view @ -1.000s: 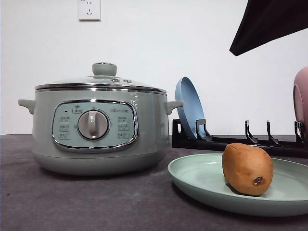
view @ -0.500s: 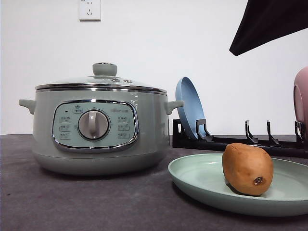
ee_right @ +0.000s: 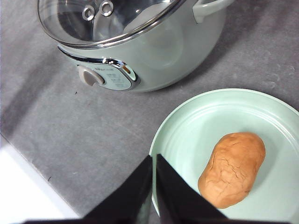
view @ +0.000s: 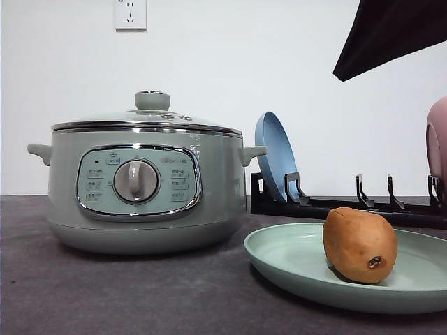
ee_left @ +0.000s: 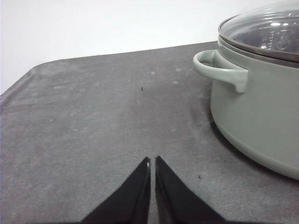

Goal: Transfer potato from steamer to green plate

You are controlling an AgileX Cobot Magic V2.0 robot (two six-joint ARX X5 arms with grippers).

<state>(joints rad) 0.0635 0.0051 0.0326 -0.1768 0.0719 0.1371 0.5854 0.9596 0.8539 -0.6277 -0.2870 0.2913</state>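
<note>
Front view: the potato lies on the green plate at lower right, the lidded steamer at left.

Left wrist view: the left gripper is closed and empty beside the steamer.

Right wrist view: the right gripper, closed and empty, hovers over the plate's rim; the potato lies lower right, long axis slanting.

The steamer carries the only markings: small button icons and tiny characters on its control panel around the grey dial, plus a faint brand mark at the panel's upper right, all too small to read. In the right wrist view the same panel, well beyond the fingertips, is equally illegible. No numbers can be read.
</note>
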